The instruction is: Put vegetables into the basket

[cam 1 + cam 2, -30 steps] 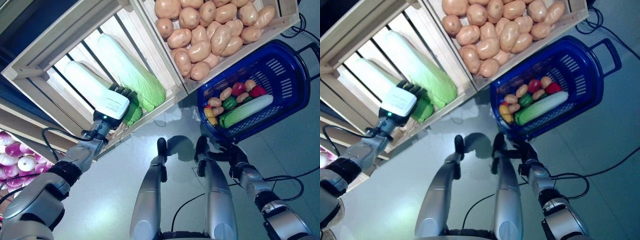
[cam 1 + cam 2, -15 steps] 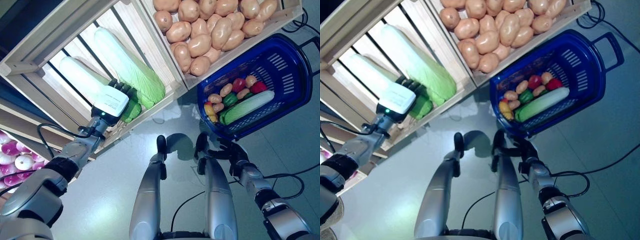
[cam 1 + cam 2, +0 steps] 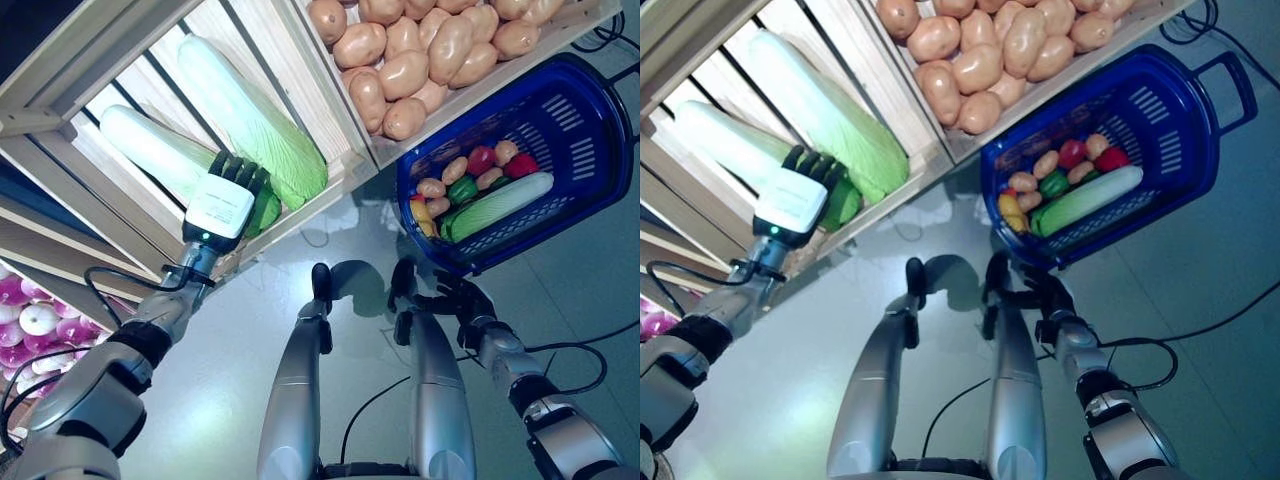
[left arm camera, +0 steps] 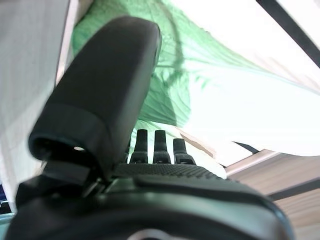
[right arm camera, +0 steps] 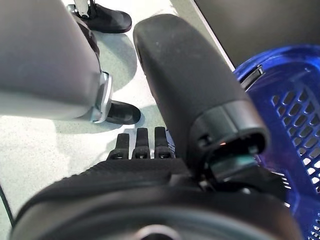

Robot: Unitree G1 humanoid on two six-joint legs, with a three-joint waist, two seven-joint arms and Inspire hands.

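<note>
The cabbage I am working on lies lengthwise in the slatted crate, pale stalk end toward the back, green leafy end at the crate's front lip. My left hand sits over that leafy end, white back plate up, dark fingers reaching onto the leaves; in the left wrist view the thumb stands raised beside the green leaf and the fingers run out toward it, but I cannot tell whether they close on the cabbage or only rest against it. A second cabbage lies just beside it in the same crate, touching or nearly so at the leafy ends. The neighbouring crate holds potatoes. The blue basket rests on the floor below the potato crate, well apart from the left hand, and already holds a cabbage, potatoes, red and green peppers and something yellow. My right hand is at the basket's near rim, its fingers straight in the right wrist view, holding nothing.
</note>
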